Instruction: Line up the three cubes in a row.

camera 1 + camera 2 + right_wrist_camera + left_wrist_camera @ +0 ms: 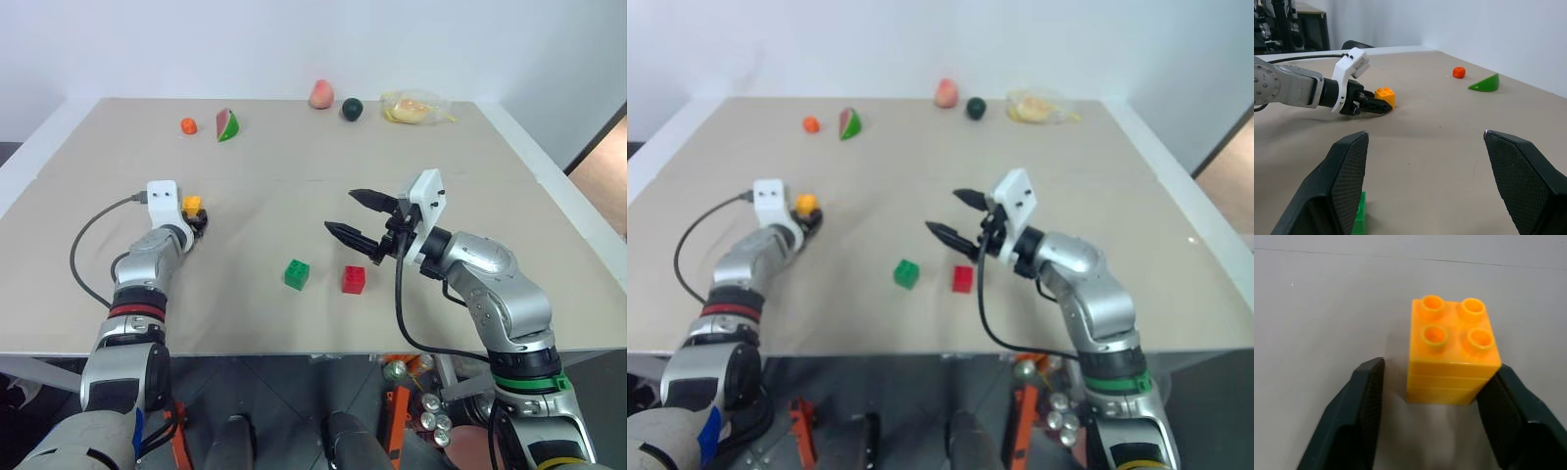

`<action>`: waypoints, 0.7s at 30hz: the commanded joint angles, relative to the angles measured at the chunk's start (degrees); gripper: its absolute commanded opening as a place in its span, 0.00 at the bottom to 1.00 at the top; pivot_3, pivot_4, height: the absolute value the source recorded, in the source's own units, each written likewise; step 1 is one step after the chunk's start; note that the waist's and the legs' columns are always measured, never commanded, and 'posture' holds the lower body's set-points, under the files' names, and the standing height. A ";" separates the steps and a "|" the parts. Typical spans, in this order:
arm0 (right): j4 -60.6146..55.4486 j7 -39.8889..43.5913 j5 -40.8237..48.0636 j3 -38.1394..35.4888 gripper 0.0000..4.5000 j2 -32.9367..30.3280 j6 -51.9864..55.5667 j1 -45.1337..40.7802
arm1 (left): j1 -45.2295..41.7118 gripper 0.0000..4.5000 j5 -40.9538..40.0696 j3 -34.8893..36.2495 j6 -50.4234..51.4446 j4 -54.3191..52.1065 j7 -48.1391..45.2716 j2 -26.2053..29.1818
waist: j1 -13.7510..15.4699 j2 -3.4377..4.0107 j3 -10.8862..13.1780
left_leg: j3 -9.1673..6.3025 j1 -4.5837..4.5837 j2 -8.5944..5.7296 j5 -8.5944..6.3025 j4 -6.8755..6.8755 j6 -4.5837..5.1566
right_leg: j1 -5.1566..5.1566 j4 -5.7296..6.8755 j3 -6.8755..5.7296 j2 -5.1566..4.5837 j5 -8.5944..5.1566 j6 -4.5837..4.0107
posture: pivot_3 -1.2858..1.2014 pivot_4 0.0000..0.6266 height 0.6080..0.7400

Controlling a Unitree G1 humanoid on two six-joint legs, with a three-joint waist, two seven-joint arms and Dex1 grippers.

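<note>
Cubes are sitting apart on the bench (294,186): the yellow cube (1452,352), four round studs on top, is standing between the left claw (1430,406) fingers, one finger seeming to touch its side and the other a little off it. The green cube (297,274) and red cube (354,279) are lying near each other, just below the right claw (361,223), which is hanging wide and empty.

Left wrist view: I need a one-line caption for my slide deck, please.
Left gripper with its jaws around the yellow cube on the table, a gap left on one side.
</note>
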 commanded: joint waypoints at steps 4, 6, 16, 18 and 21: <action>-2.42 -0.15 0.64 -1.51 0.86 -0.28 -0.66 -0.57 | -1.37 0.29 2.87 -3.02 -4.04 -0.10 -4.39 1.56 | 0.00 0.00 0.00 | 0.00 -0.01 0.00 0.00 0.00 -0.01 | 0.00 0.00 0.00 0.00 0.00 0.00 | 0.52 0.24 1.00; -2.45 -0.02 0.72 -1.47 0.86 -0.29 -0.66 -0.56 | -1.28 0.29 3.08 -3.47 -6.73 -0.03 -6.89 2.08 | 0.00 0.00 0.00 | 0.00 -0.01 -0.01 0.00 -0.01 -0.01 | 0.00 0.00 0.00 0.00 0.00 0.00 | 0.52 0.24 1.00; -2.91 0.91 1.38 -2.16 0.86 -1.63 -0.35 0.28 | 0.69 0.29 -3.60 -5.74 -25.14 -0.97 -49.36 9.00 | -0.02 0.00 0.00 | 0.00 -0.09 0.00 0.00 -0.06 -0.03 | -0.09 -0.02 0.00 -0.01 -0.04 -0.04 | 0.52 0.24 1.00; -3.15 0.90 1.50 -2.33 0.86 -1.91 -0.18 0.45 | 2.50 0.29 -5.17 -7.09 -27.22 -0.88 -62.42 11.40 | -0.13 0.01 0.00 | 0.01 -0.10 0.01 -0.02 -0.06 -0.04 | -0.11 -0.03 0.00 -0.01 -0.07 -0.10 | 0.52 0.24 1.00; -3.80 0.69 1.83 -2.63 0.86 -2.42 0.28 0.86 | 2.43 0.29 -5.64 -7.64 -27.34 2.98 -72.38 14.05 | -0.12 0.01 0.01 | 0.02 -0.10 0.04 -0.02 -0.07 -0.04 | -0.14 -0.01 -0.01 0.00 -0.24 -0.41 | 0.52 0.24 1.00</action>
